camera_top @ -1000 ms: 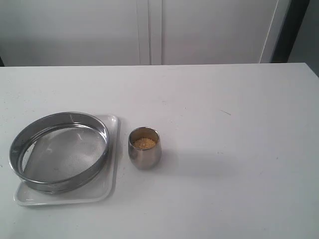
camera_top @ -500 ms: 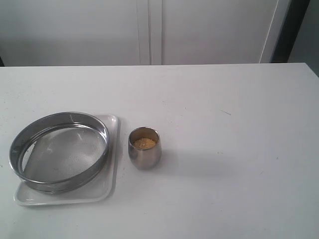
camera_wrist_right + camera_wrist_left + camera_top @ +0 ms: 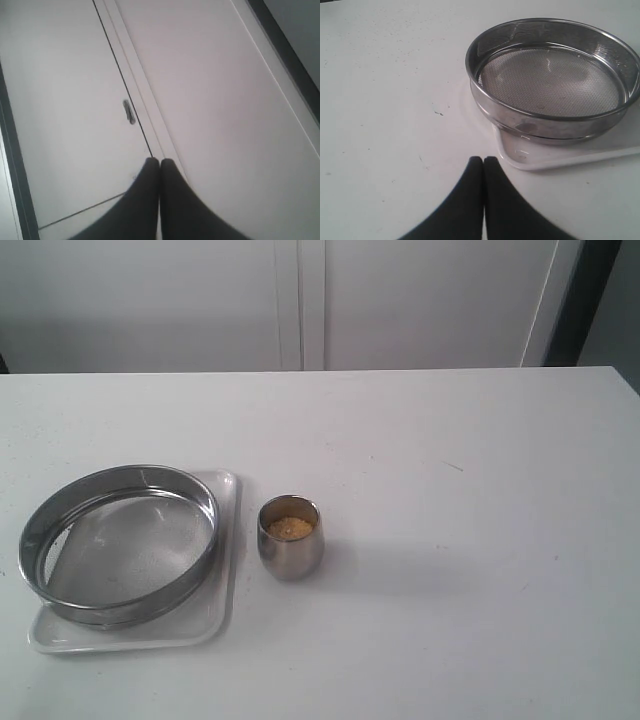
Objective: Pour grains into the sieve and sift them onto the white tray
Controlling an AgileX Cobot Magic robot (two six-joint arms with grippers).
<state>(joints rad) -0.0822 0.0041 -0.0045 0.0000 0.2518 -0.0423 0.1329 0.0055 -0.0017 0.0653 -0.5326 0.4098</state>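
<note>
The sieve (image 3: 118,543), wide with a steel rim and grey mesh, rests on the white tray (image 3: 212,625) at the table's left. Its mesh (image 3: 550,82) holds no grains. To its right stands a small steel cup (image 3: 290,550) with golden grains (image 3: 290,528) inside. Neither arm shows in the exterior view. My left gripper (image 3: 483,160) is shut with nothing held, hovering over bare table a short way from the tray's corner (image 3: 520,159). My right gripper (image 3: 159,161) is shut and empty, facing white cabinet doors, away from the table.
The white table (image 3: 450,540) stretches to the right of the cup. White cabinet doors (image 3: 300,300) stand behind the table, with a small handle (image 3: 129,112) seen from the right wrist.
</note>
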